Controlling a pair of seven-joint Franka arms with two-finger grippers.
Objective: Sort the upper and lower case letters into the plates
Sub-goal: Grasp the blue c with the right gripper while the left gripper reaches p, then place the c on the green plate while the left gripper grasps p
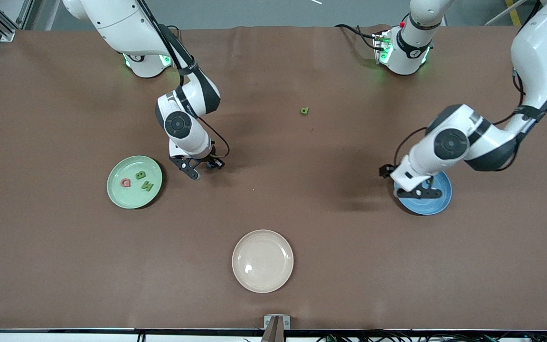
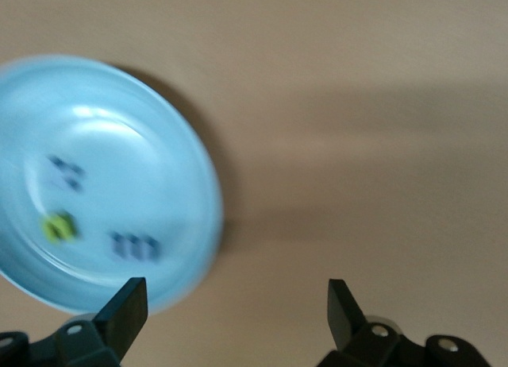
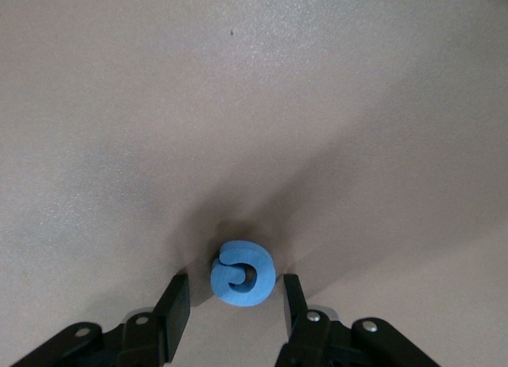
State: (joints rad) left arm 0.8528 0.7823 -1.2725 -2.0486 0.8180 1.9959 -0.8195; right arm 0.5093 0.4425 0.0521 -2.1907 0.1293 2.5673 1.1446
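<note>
My right gripper (image 3: 230,299) straddled a blue letter (image 3: 243,273), fingers apart; the left gripper (image 2: 234,307) hung open beside the blue plate (image 2: 186,156).

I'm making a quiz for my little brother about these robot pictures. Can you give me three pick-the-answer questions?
1. How many letters lie in the green plate?
A one
B three
C five

2. Where is the blue letter?
A in the green plate
B on the table, between the right gripper's fingers
C held up in the air

3. The left gripper, up by the blue plate, is
A open and empty
B shut on a letter
C shut on the plate

Answers: 1 B, one pink and two green show in the front view. 2 B, the right wrist view shows it lying there. 3 A, its fingers stand wide apart with nothing between them.
</note>
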